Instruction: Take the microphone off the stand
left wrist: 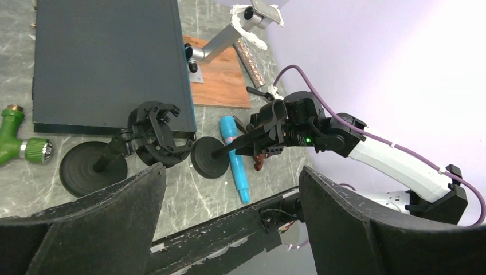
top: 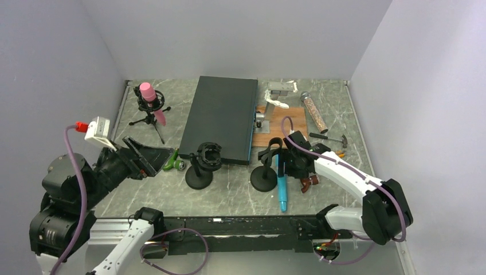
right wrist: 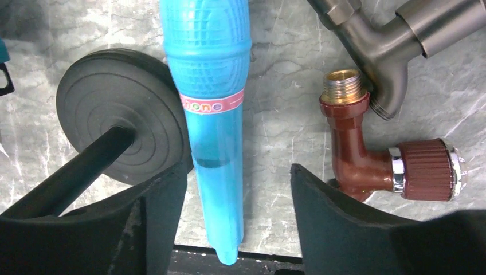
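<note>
On table point(top: 229, 186): one blue microphone point(top: 282, 186), two round-base stands point(top: 198, 179) point(top: 263, 179); left tool point(left wrist: 229, 177), right tool point(right wrist: 236, 172), both apart.

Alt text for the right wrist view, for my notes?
A blue microphone lies on the marble table between the open fingers of the right gripper. A round black stand base sits at its left; a red-brown valve and grey metal tap lie at right.

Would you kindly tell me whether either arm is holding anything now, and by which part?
Nothing is held. The right gripper straddles the handle of the blue microphone with jaws apart; the left gripper is open and empty.
</note>
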Robot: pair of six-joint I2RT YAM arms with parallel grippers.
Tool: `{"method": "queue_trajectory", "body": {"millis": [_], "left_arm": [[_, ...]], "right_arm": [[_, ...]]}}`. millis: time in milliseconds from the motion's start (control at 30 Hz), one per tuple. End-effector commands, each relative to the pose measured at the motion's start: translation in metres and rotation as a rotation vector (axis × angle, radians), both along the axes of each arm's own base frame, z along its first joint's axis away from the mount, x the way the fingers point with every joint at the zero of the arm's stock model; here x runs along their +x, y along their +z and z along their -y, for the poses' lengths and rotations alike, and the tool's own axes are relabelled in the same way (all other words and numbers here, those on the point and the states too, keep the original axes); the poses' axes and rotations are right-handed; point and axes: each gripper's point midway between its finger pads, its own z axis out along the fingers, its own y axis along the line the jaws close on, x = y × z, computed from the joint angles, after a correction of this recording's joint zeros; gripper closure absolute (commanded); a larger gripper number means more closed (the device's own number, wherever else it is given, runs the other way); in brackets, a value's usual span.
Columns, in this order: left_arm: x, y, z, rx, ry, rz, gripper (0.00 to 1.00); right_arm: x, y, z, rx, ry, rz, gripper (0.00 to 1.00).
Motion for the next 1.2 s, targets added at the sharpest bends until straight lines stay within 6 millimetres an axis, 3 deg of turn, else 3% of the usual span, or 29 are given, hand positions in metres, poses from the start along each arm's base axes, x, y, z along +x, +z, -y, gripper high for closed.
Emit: {"method": "queue_trajectory", "body": {"millis": [0,333,433,767,933,1167], "left_arm": [[0.02,0.006,0.014,-0.017,-0.05,-0.005,0.12],[0.061,-0.004,0.005,0.125,0.022,-0.083,0.15],[0.076,0.002,0.004,0.176,0.03,-0.09,0.16],[0.123,0.012,0.001,0.207,0.101,-0.075,0.14],[0.136,0.01,-0.005,0.204,0.153,-0.082,0.13],[0.139,-0.001,-0.034,0.28,0.267,-0.107,0.06]], "right_arm": [[0.009,0.022,-0.006,0.048,-0.005,0.065,0.29],[0.019,0.095,-0.008,0.098,0.006,0.192,0.16],[0.025,0.121,-0.007,0.101,0.0,0.243,0.12],[0.052,0.224,-0.002,0.099,0.016,0.468,0.05],[0.058,0.265,-0.02,0.197,0.104,0.584,0.0],[0.052,0.283,-0.062,0.399,0.241,0.592,0.0]]}}
